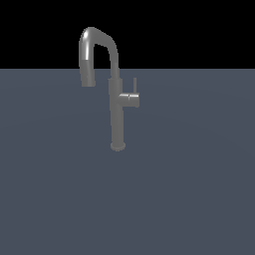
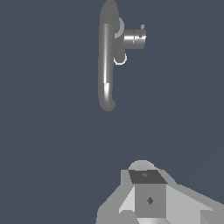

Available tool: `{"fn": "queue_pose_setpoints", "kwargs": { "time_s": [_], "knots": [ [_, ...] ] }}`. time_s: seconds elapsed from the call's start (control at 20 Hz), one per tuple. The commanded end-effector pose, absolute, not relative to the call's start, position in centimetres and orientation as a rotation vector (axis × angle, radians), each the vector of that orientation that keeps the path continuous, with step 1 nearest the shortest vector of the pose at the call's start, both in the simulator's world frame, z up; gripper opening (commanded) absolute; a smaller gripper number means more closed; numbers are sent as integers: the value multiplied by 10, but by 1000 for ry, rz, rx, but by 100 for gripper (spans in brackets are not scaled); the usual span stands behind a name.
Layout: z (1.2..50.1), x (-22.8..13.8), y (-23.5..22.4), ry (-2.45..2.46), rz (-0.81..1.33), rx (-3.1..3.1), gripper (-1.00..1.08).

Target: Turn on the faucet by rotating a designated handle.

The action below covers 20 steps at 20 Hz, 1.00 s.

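Faucet point(image 1: 117, 112), tall slim grey metal, keeps its short grey stub handle point(image 1: 130, 99) unreached, since your pincer point(image 2: 148, 192), grip state unreadable, hangs well apart.

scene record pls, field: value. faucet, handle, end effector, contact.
faucet: upright on the flat grey surface, straight column with curved spout
handle: short stub on the exterior view's right of the column, thin pin pointing up
end effector: only in the wrist view, looking down on the faucet; fingers not clearly seen
contact: none, clear gap to the handle
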State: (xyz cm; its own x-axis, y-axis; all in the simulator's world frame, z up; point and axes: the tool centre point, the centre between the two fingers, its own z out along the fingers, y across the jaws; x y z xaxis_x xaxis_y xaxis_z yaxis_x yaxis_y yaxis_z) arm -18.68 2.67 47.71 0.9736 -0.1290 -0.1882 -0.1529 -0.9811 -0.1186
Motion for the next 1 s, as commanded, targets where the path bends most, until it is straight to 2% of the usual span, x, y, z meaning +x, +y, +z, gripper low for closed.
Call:
{"fn": "queue_pose_setpoints", "kwargs": {
  "time_s": [0.0,0.95],
  "knots": [
    [474,-172,27,285,325,-2929,-100],
    [426,-62,8,782,693,-2336,-100]
  ]
}}
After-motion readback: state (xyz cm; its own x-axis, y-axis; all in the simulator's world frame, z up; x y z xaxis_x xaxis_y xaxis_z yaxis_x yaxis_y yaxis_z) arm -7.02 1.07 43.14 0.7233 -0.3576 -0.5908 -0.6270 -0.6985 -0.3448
